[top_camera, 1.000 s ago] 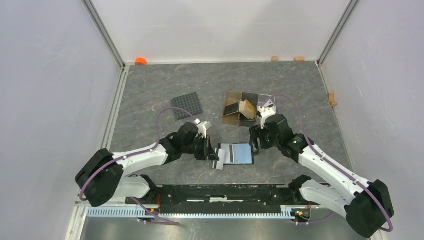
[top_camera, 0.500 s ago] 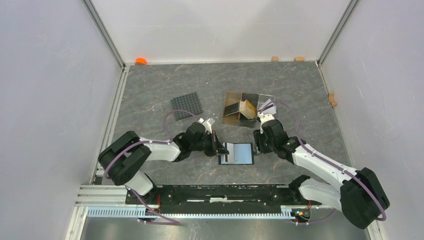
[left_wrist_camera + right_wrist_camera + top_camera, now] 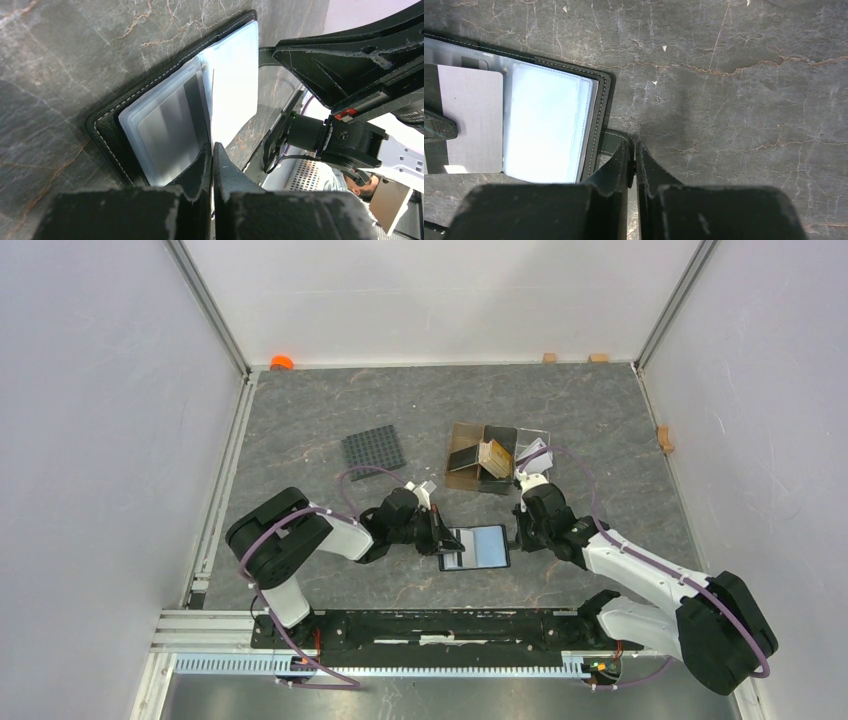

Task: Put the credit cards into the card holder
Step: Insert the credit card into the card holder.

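While open flat, card holder point(image 3: 490, 546): credit card point(image 3: 471, 120) at its sleeve in left hand point(image 3: 212, 146), strap tab point(image 3: 610, 140) in right hand point(image 3: 633, 146).

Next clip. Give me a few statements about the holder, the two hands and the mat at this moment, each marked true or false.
1. The holder lies open on the table. True.
2. The right hand is shut on the holder's strap tab. True.
3. The left hand is open and empty. False: it is shut on a card at the holder.
4. The holder rests on the gridded mat. False: the mat lies apart from it, farther back and to the left.
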Robot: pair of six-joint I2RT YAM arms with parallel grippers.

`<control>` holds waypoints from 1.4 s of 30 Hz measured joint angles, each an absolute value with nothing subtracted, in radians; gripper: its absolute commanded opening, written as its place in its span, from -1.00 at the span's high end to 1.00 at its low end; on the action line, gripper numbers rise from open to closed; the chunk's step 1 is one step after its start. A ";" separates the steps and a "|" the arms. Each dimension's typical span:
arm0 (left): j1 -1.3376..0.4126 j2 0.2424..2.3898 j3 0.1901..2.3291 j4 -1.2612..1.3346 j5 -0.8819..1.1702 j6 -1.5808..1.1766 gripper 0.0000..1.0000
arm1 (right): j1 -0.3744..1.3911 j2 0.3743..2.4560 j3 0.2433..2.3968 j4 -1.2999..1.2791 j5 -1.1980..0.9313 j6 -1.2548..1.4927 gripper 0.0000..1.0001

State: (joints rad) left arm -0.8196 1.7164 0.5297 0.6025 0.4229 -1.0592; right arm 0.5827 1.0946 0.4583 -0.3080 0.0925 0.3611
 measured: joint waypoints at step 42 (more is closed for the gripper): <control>-0.817 1.885 0.553 0.818 0.477 -1.161 0.95 | 0.614 1.114 0.442 -0.307 0.143 0.363 1.00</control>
